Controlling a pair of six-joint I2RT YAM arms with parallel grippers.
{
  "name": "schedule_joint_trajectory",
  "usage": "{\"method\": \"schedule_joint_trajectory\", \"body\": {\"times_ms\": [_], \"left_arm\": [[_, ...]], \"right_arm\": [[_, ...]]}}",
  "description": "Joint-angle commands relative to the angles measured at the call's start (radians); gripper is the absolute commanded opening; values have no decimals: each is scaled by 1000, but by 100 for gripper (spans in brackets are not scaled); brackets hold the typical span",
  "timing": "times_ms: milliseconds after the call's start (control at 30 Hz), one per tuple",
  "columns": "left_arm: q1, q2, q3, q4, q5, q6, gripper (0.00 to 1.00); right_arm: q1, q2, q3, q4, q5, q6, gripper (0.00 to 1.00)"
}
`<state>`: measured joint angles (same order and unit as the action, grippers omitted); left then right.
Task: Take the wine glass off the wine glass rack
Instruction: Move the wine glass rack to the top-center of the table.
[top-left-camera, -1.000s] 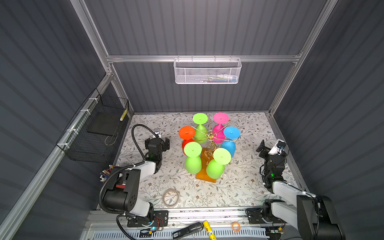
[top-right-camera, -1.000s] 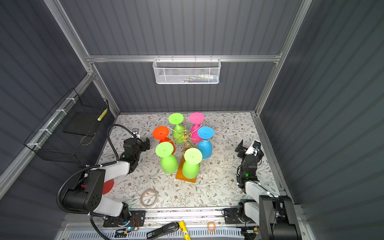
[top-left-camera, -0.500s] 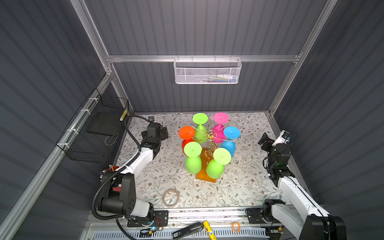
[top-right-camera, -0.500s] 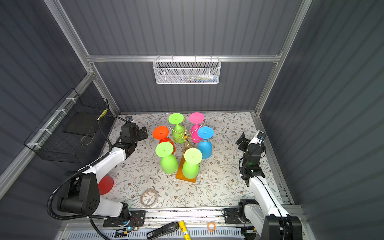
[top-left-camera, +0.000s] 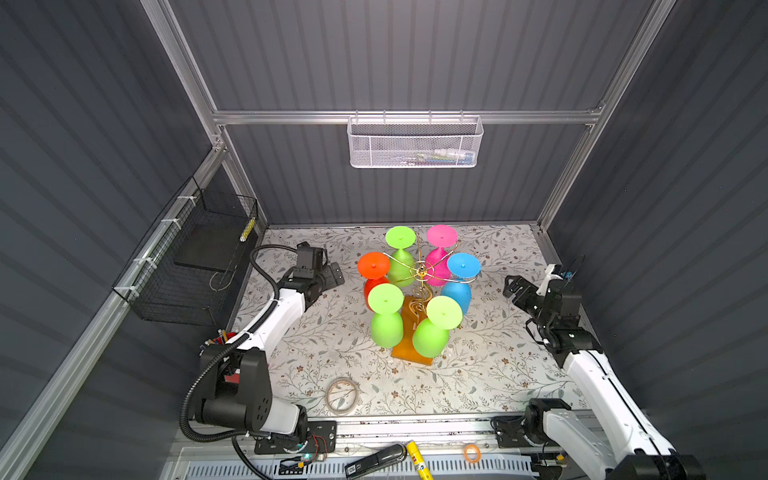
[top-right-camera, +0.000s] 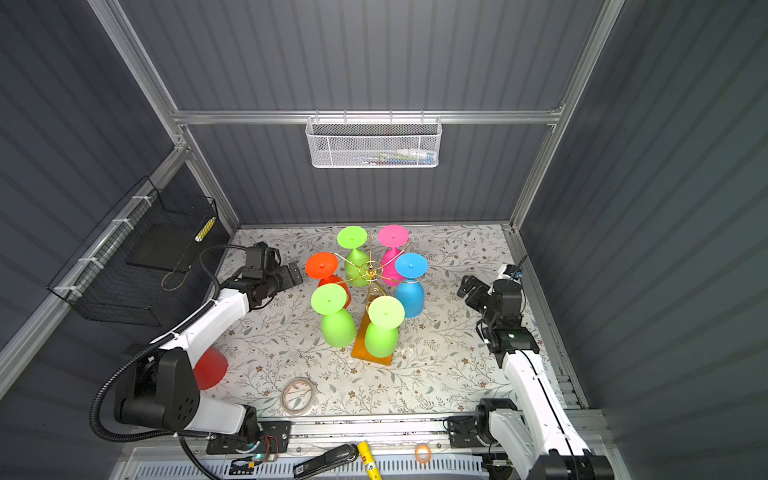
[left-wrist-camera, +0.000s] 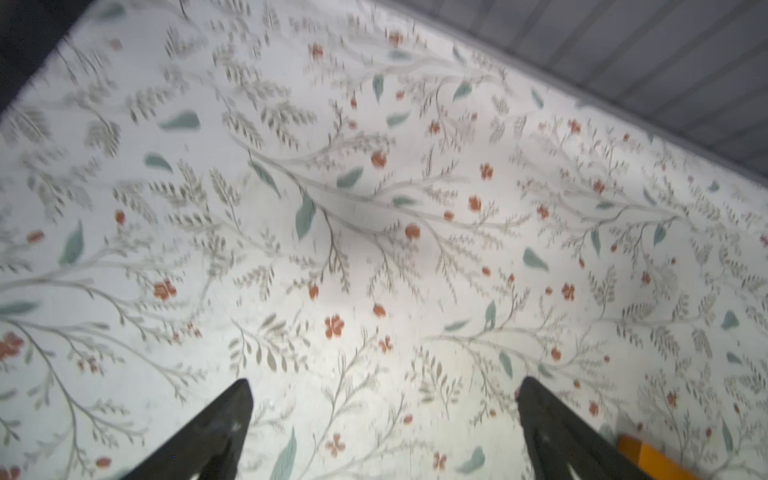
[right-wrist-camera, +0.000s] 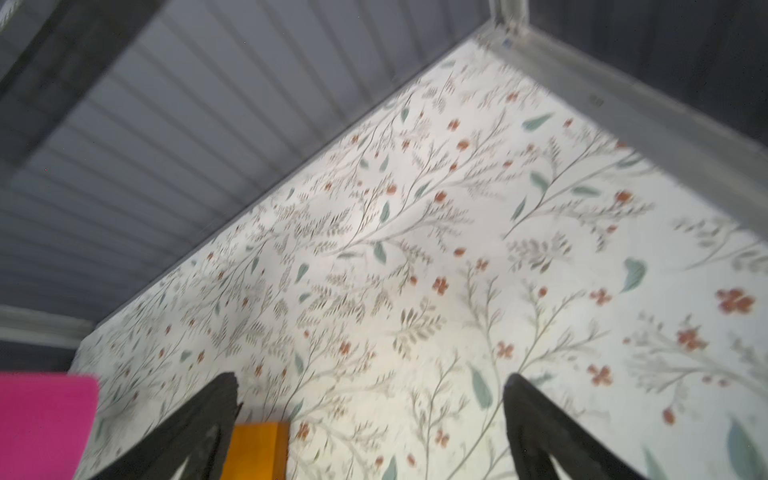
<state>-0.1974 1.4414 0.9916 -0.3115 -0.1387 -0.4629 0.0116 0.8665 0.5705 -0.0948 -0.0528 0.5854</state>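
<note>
- The wine glass rack (top-left-camera: 420, 286) is a thin gold wire stand on an orange-brown wooden base (top-left-camera: 402, 352). It stands upright at the middle of the flower-patterned bench (top-left-camera: 324, 353).
- Six glasses hang from its arms, bowl down and foot up.
- A far green glass (top-left-camera: 400, 259) and a pink glass (top-left-camera: 439, 255) hang on the far side.
- An orange glass (top-left-camera: 373, 270) hangs on the left and a blue glass (top-left-camera: 459, 286) on the right.
- A near-left green glass (top-left-camera: 386, 328) and a near-right green glass (top-left-camera: 430, 343) hang on the near side.
- The left end effector (top-left-camera: 337, 274) hovers left of the rack, near the orange glass but apart from it. Its jaws are spread wide and hold nothing.
- The right end effector (top-left-camera: 510, 287) hovers right of the rack, apart from the blue glass. Its jaws are also spread wide and empty.
- Both wrist views are blurred and show only bench between the jaws, but for a piece of the wooden base in the right one.
- A ring of tape (top-left-camera: 342, 395) lies flat on the near part of the bench.
- A red cup (top-right-camera: 210, 368) sits at the near left, beside the left arm.
</note>
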Motion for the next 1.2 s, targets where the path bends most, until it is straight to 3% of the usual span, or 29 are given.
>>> {"method": "schedule_joint_trajectory", "body": {"times_ms": [0, 233, 567, 667, 767, 833, 1167], "left_arm": [[1, -56, -60, -66, 129, -56, 99], [2, -167, -226, -64, 246, -85, 98], [1, -286, -436, -2, 397, -145, 93], [1, -297, -491, 29, 425, -154, 89], [0, -315, -539, 61, 457, -169, 73], [-3, -335, -568, 89, 490, -189, 69], [-47, -367, -637, 193, 540, -245, 63]], "right_arm": [[72, -47, -41, -93, -83, 74, 99], [285, -91, -159, -100, -63, 161, 99], [444, -55, -265, -39, -97, 269, 99], [499, -18, -273, -13, -91, 282, 93], [540, 13, -276, 20, -89, 288, 83], [560, 29, -282, 55, -88, 293, 82], [644, 259, -249, 263, -120, 334, 56]]}}
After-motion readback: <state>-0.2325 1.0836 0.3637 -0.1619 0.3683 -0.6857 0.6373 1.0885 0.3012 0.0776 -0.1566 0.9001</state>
